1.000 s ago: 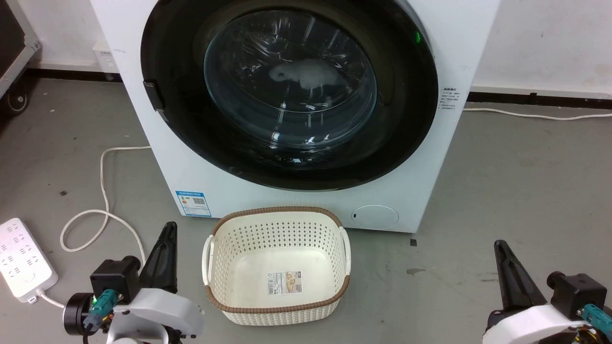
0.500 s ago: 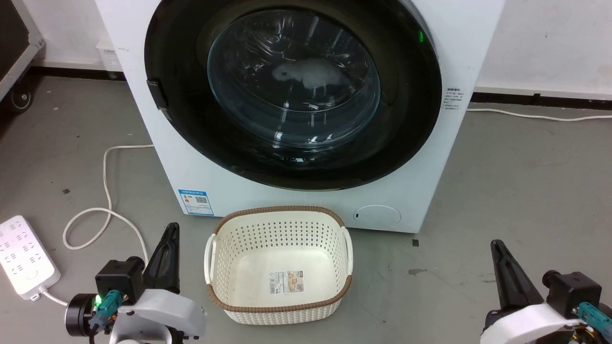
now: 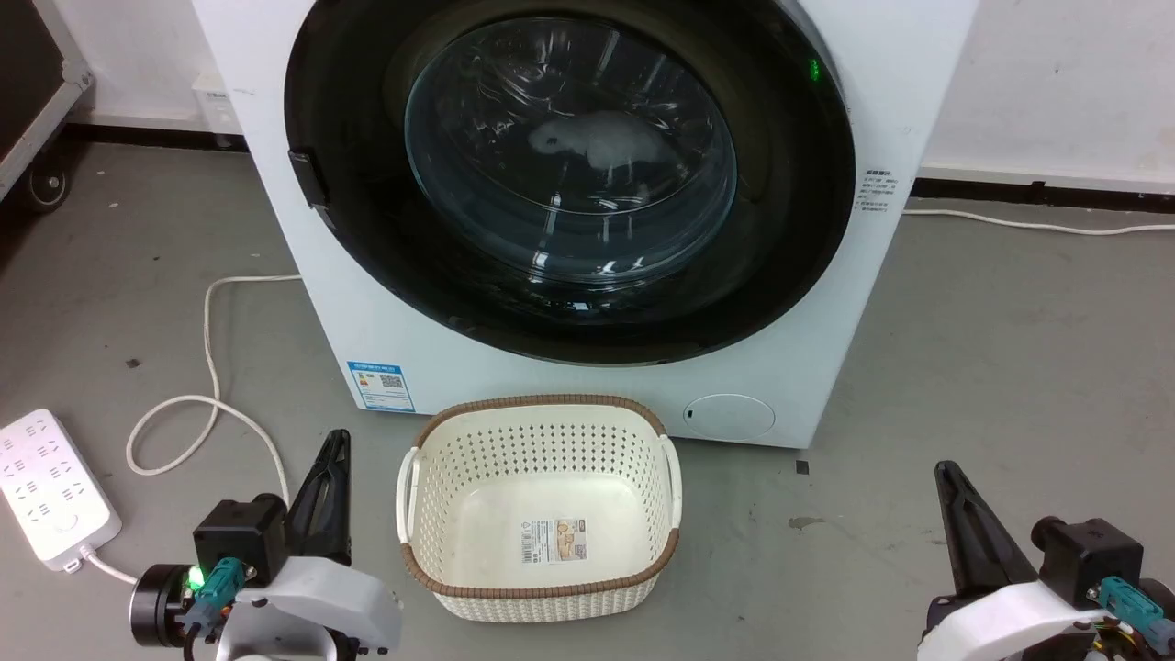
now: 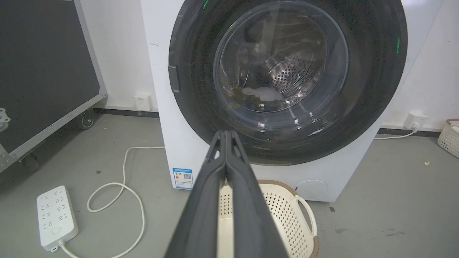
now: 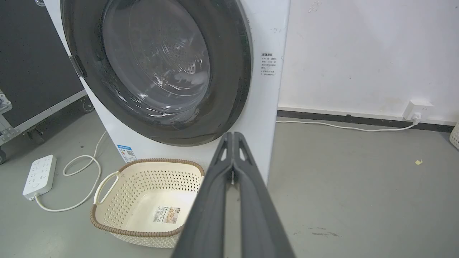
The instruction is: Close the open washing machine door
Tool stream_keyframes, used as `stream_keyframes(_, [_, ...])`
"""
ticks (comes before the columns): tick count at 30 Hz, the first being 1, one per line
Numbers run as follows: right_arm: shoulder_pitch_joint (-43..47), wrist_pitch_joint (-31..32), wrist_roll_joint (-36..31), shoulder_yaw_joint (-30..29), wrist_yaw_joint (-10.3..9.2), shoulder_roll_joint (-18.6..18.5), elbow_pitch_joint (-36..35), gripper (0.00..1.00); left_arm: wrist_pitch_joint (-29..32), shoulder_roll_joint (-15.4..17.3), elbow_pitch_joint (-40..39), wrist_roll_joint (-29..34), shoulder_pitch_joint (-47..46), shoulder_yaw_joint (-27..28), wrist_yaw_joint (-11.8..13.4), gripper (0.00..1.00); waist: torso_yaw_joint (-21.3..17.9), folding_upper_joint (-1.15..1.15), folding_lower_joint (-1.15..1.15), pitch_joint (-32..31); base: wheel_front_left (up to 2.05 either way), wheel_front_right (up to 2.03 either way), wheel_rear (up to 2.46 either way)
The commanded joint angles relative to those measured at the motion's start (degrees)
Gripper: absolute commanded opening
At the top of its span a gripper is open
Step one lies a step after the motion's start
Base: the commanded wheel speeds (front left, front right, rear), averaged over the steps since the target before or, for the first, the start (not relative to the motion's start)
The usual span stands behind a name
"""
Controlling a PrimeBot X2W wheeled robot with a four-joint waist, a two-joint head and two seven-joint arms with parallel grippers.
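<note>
Since a second ago the whole head view has slid slightly rightward, washer, basket and cord alike, so the camera has moved and not the things. The washing machine door (image 3: 799, 229), a glossy black rim round bulging glass, lies flush against the white washing machine (image 3: 367, 303) at the far middle. A cream laundry basket (image 3: 542, 450) stands just before it, between the left claw (image 4: 226, 133) and the right claw (image 5: 233, 134), both pressed together and empty. A white power strip (image 3: 50, 482) lies near left.
</note>
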Motion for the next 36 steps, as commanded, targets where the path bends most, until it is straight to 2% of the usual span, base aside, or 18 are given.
stream_keyframes(1, [-0.48,0.20,-0.46,0.13,-0.01,-0.05,-0.53,0.00,0.33,-0.32,-0.42,0.76,0.86,0.37,-0.23,0.00,0.03,0.00,0.00,0.00,0.00,0.00,0.00])
stream_keyframes(36, [-0.85,2.54,-3.30,1.40,-0.02,-0.08,-1.78,0.00,3.76,-5.09,-2.42,8.70,2.27,4.23,-2.26,0.00,1.18,0.00,0.00,0.20,0.00,0.00,0.00])
